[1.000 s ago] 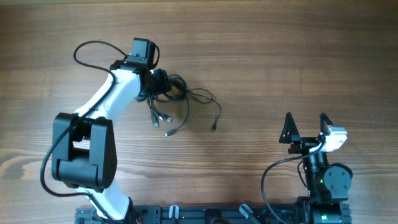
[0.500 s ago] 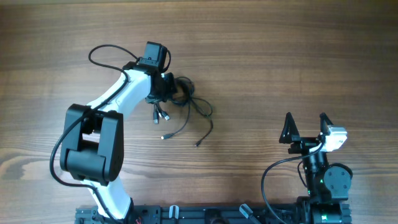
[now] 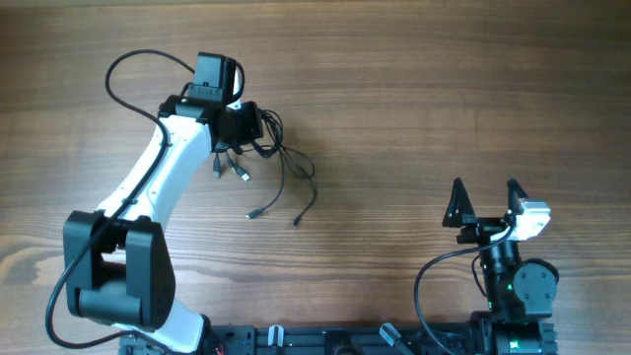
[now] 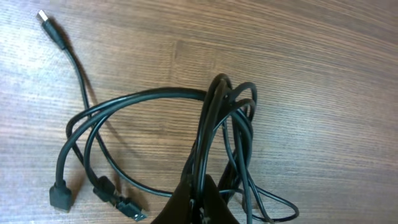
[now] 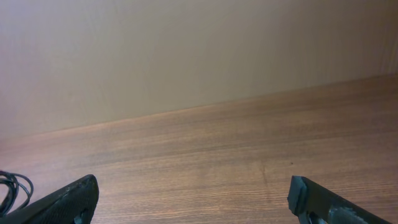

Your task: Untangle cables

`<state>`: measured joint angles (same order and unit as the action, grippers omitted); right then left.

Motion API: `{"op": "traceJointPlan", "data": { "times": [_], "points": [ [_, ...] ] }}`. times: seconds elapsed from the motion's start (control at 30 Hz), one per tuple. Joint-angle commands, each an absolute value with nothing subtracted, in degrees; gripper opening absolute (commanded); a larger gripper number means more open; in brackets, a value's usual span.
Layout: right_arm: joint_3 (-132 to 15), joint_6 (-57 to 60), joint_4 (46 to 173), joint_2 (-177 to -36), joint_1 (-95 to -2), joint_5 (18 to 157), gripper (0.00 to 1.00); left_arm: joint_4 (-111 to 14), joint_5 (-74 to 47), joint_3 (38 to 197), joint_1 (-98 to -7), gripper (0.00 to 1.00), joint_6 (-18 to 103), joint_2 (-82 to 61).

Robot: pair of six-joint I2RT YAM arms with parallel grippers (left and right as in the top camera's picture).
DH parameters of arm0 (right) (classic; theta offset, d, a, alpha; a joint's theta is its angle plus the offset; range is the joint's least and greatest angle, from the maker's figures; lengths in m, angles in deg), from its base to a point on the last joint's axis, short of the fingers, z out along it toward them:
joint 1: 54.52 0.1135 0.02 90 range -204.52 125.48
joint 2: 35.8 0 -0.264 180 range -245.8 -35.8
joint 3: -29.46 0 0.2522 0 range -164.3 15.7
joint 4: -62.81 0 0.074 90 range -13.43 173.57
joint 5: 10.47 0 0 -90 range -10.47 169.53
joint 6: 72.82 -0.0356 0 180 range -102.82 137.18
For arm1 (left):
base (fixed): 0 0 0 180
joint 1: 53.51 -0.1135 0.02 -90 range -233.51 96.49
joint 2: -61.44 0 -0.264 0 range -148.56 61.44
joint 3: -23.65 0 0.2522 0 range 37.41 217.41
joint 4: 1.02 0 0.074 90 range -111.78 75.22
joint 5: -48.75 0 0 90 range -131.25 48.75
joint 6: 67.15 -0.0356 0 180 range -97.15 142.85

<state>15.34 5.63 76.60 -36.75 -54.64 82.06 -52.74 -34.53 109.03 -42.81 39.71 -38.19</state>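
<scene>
The cables [image 3: 283,163] are a tangle of thin black cords left of the table's middle, with plug ends trailing out toward the front [image 3: 253,212]. My left gripper [image 3: 258,128] sits at the tangle's far left end. In the left wrist view its dark fingers [image 4: 181,202] are shut on a few bunched strands of the cables [image 4: 214,118], and loops spread to the left, ending in a silver-tipped plug [image 4: 42,15] and two black plugs [image 4: 60,198]. My right gripper [image 3: 486,202] stands open near the front right, far from the tangle, with nothing between its fingers [image 5: 74,199].
Bare wooden table [image 3: 444,89] lies all around the tangle. A thick black cord [image 3: 133,69] loops off the left arm's wrist. A bit of the cable tangle [image 5: 11,186] shows at the left edge of the right wrist view, below a plain wall [image 5: 199,50].
My left gripper has shut on strands of the tangle. The arm swung right, then back left and away, dragging the cables leftward with it. The right arm has not moved.
</scene>
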Motion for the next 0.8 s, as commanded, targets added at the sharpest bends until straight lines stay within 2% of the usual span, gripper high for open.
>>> {"op": "traceJointPlan", "data": {
  "times": [0.0, 0.2, 0.33, 0.77],
  "points": [
    [15.4, 5.1, 76.4, -36.6, -54.4, 82.1, 1.0, -52.8, -26.4, 108.5, -41.4, 0.04, 29.1, -37.6],
    [15.4, 5.1, 76.4, -36.6, -54.4, 82.1, 1.0, -52.2, -17.3, 105.0, -41.4, 0.04, 24.8, -38.7],
    [15.4, 5.1, 76.4, -36.6, -54.4, 82.1, 1.0, -49.3, -9.2, 102.2, -41.4, 0.04, 16.6, -39.1],
    [15.4, 5.1, 76.4, -36.6, -54.4, 82.1, 1.0, -47.1, -14.8, 101.9, -41.3, 0.04, 15.8, -39.3]
  ]
}}
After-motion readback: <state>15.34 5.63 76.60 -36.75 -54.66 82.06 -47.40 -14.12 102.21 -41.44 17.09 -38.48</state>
